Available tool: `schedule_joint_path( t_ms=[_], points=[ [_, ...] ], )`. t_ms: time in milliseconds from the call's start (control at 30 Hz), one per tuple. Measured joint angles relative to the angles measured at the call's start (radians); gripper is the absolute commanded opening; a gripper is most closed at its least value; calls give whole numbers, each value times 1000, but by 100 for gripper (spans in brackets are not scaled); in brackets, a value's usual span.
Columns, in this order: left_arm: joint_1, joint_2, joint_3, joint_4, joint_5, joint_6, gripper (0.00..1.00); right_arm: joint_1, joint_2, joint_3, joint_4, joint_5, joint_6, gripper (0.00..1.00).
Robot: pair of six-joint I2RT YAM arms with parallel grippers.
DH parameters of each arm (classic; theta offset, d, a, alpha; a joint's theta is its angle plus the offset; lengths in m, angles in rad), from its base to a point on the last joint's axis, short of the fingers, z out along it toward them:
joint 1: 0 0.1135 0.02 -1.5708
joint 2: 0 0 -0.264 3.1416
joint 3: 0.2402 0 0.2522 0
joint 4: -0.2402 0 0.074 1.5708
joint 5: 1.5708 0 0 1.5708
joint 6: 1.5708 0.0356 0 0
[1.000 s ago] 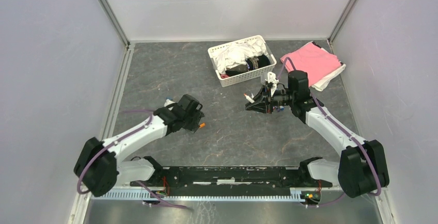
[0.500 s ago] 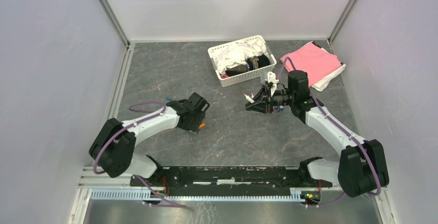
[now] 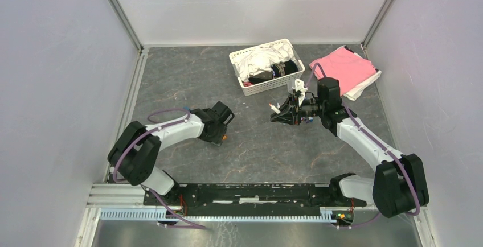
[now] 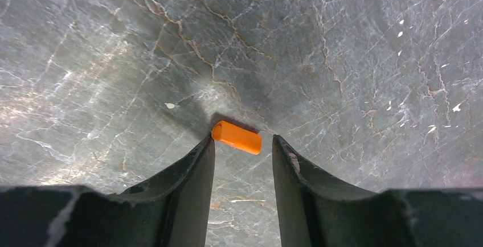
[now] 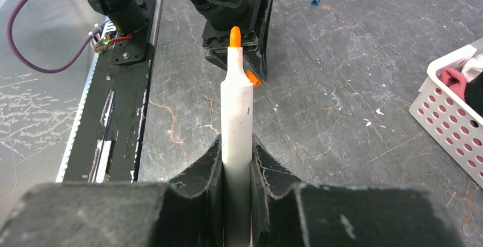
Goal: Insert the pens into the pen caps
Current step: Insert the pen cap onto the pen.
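- Your left gripper (image 4: 241,148) stands half open, low over the worktop (image 4: 342,59). The orange cap (image 4: 236,137) lies crosswise between its jaws at the very tips, not clamped.
- Your right gripper (image 5: 236,144) is clamped on the white pen (image 5: 236,105), whose orange tip points straight ahead.

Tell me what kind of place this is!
Probably a robot lab booth: left arm and right arm bolted to a black rail, white walls around a grey table, the right hand holding a marker pen.
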Motion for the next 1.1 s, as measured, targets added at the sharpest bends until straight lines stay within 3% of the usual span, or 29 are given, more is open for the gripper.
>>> schedule_joint_path(
  t_ms=[400,600,700,867,1100],
  points=[
    [35,59,53,-27,-23,6,25,-2,0,0,0,-7,0,0],
    [44,131,140,-94,-55,97,17,-4,0,0,1,-8,3,0],
    [45,178,199,-128,-76,171,18,-6,0,-1,12,-12,16,0],
    [47,213,243,-148,-92,266,44,-6,0,-4,31,-17,30,0],
    [47,199,231,-140,-72,299,45,-6,0,-9,48,-23,42,0]
  ],
)
